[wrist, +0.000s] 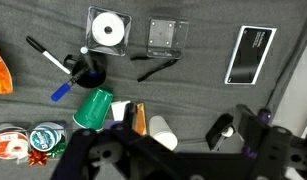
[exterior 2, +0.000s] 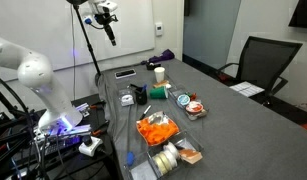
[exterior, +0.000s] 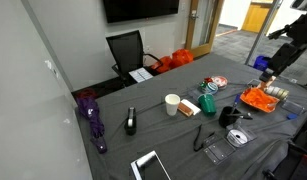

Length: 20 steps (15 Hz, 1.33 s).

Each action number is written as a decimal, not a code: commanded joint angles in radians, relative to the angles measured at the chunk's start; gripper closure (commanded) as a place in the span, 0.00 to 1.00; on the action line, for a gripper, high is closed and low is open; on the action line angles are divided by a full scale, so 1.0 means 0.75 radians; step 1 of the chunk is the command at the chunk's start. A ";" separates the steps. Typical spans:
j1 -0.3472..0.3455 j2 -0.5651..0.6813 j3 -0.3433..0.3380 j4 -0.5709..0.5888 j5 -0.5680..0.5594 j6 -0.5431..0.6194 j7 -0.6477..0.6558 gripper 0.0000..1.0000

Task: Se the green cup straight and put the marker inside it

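The green cup lies on its side on the grey table, its mouth toward the lower left of the wrist view. It also shows in both exterior views. A black marker with a blue part stands just beyond the cup, in a round black holder. My gripper hangs high above the table, well clear of everything, and its fingers look spread and empty. It is at the top of both exterior views.
A white paper cup and a small orange box lie next to the green cup. Tape rolls, a disc case, a clear box, a dark tablet, an orange bag and a purple umbrella also lie on the table.
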 commanded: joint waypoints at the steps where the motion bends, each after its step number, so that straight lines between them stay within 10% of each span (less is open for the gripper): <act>1: -0.049 -0.003 0.023 0.002 -0.011 -0.032 0.079 0.00; 11: -0.276 0.515 0.017 0.322 -0.198 -0.007 0.488 0.00; 20: -0.269 0.977 -0.085 0.675 -0.244 -0.005 0.999 0.00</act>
